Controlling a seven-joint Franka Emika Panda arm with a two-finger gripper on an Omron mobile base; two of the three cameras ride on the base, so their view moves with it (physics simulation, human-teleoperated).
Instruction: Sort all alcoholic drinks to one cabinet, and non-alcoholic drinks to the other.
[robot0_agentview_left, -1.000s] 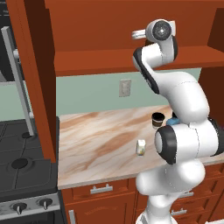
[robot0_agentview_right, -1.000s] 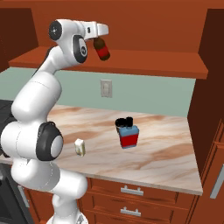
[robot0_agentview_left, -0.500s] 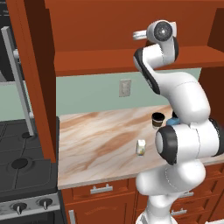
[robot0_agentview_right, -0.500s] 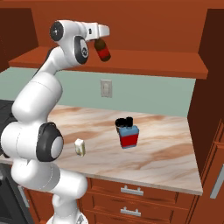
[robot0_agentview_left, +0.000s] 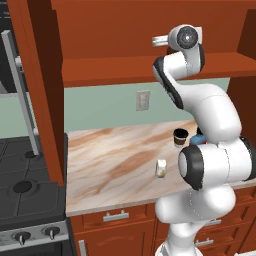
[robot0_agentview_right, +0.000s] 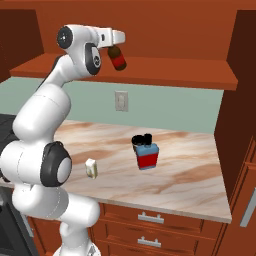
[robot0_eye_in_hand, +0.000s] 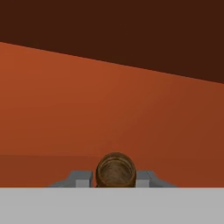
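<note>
hand (robot0_agentview_right: 118, 48) pinching one brown bottle (robot0_agentview_right: 118, 58); counter: one blue bottle (robot0_agentview_right: 147, 155), cup (robot0_agentview_left: 179, 138), carton (robot0_agentview_right: 91, 168).

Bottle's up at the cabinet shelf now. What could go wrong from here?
1. The slim brown bottle hangs tilted from the end effector, base toward the cabinet shelf. Released like this, it would probably topple or roll off.
2. It hangs near the shelf's front edge, so lowering early might knock its base against the plank.
3. A dropped bottle could strike the squat blue bottle or the cup on the counter.

The slim brown long-necked bottle with red label (robot0_agentview_right: 118, 57) hangs tilted above the red-brown wooden cabinet shelf (robot0_agentview_right: 165, 71); the squat blue bottle (robot0_agentview_right: 147, 155), dark-brown lidded cup (robot0_agentview_left: 180, 137) and cream-white carton (robot0_agentview_right: 91, 168) stand on the counter.
</note>
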